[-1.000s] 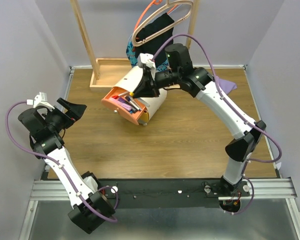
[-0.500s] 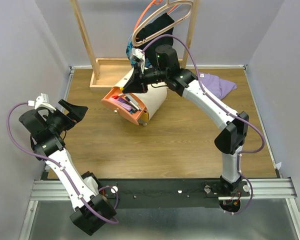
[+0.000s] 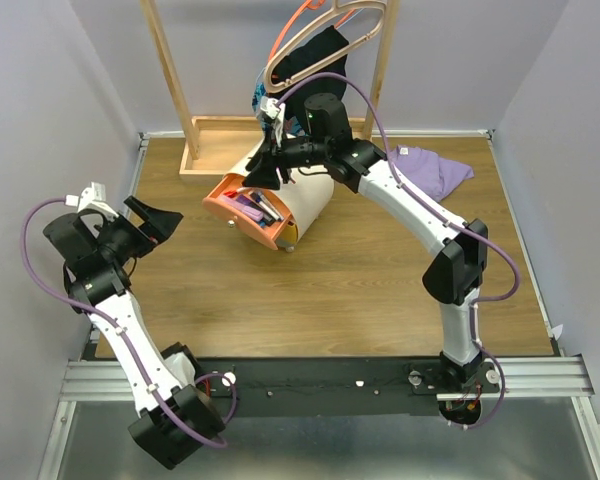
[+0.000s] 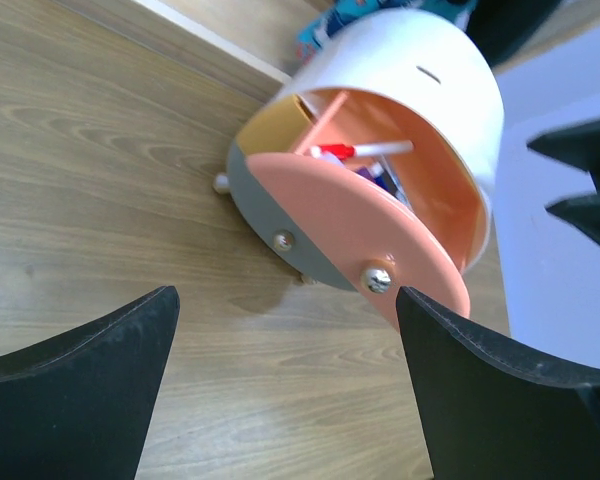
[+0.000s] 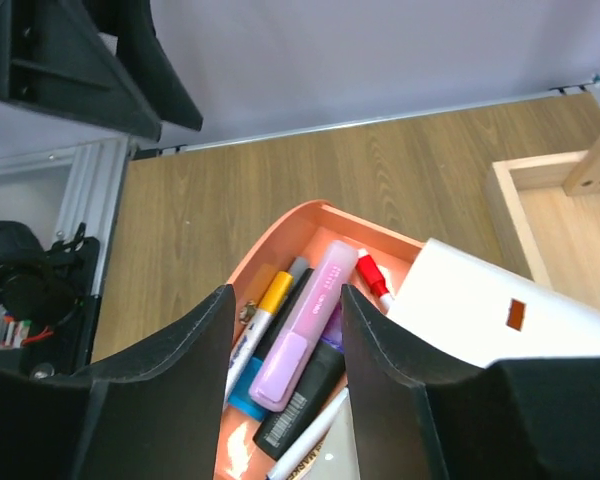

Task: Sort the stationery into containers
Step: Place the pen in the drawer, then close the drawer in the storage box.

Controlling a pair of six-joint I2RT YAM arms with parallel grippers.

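Note:
The cream drum-shaped chest [image 3: 302,192] lies in mid-table with its orange drawer [image 3: 242,205] pulled out. My right gripper [image 3: 263,170] hovers just above that drawer, open, with nothing between its fingers. In the right wrist view the right gripper [image 5: 285,300] frames a pink highlighter [image 5: 305,340], an orange-tipped marker [image 5: 265,310], a red-capped pen [image 5: 373,278], a black marker [image 5: 300,415] and a white pen [image 5: 305,445], all lying in the drawer [image 5: 280,225]. My left gripper [image 3: 160,222] stands open at the left, apart from the chest. Its wrist view shows the left gripper [image 4: 287,300], the drawer front [image 4: 360,230] and a yellow drawer [image 4: 280,120].
A wooden rack base [image 3: 220,140] with upright posts and hangers stands behind the chest. A purple cloth [image 3: 430,170] lies at the back right. Grey walls close in the table on three sides.
My right gripper has swung left and back over the orange drawer and its jaws have opened. The purple cloth has come more fully into view. The left arm has barely moved.

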